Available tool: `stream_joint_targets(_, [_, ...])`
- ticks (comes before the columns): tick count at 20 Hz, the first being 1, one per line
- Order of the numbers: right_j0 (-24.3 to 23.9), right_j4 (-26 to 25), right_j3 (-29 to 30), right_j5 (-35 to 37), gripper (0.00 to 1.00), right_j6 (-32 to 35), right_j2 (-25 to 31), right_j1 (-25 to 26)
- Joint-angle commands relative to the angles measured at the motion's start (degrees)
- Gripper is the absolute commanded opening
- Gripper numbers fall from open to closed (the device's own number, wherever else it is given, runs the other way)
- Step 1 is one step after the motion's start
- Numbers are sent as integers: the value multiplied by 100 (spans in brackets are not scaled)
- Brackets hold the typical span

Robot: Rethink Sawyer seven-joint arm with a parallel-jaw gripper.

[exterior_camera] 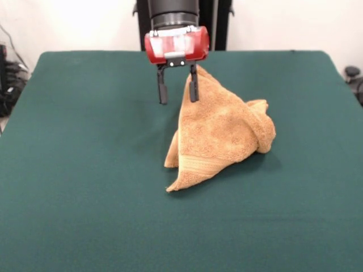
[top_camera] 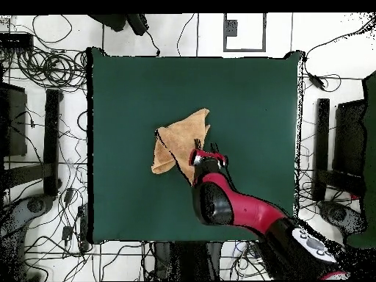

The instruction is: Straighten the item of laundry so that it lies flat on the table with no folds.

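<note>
The item of laundry (exterior_camera: 218, 133) is a tan-orange towel, bunched into a tall tent shape near the middle of the green table (exterior_camera: 85, 170). Its peak rises against the outer side of one finger (exterior_camera: 194, 88). A striped band runs along its lower front edge. My gripper (exterior_camera: 178, 90) hangs open just left of the peak, and green cloth and a strip of the towel's edge show between the fingers. Seen from overhead, the towel (top_camera: 176, 143) is a crumpled, folded patch, with the gripper (top_camera: 208, 156) at its edge nearest the robot's base.
The table's edge (top_camera: 92, 147) is ringed by floor cables and dark equipment (top_camera: 51, 132). Wide green surface lies on all sides of the towel.
</note>
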Motion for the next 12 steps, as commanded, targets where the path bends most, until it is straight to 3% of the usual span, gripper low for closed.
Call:
stream_joint_targets(1, [-123,-79,132,140,100,1702,1166,597])
stream_joint_targets(12, [-204,-40,36,433,100,1277,1399,757])
